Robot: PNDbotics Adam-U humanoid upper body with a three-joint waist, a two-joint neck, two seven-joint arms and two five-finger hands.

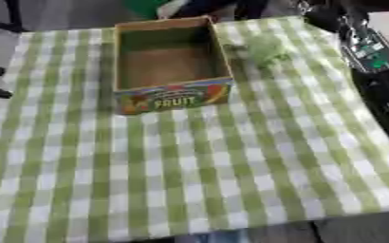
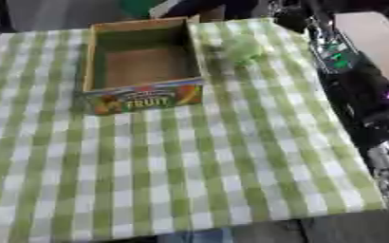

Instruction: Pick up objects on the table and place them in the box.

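Fruit box [image 1: 171,97] sits empty on the checked cloth; just right of it a pale green leafy thing [image 1: 267,49], probably light and squashy, so cup it whole. Further right, only the right arm [image 2: 360,90] shows; hands aren't visible

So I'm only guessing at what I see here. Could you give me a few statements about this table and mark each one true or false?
1. The box is empty. True.
2. The green object lies inside the box. False: it lies on the tablecloth, to the right of the box.
3. The box front reads FRUIT. True.
4. The tablecloth is plain red. False: it is checked green and white.
5. The robot's arm comes in along the right side. True.
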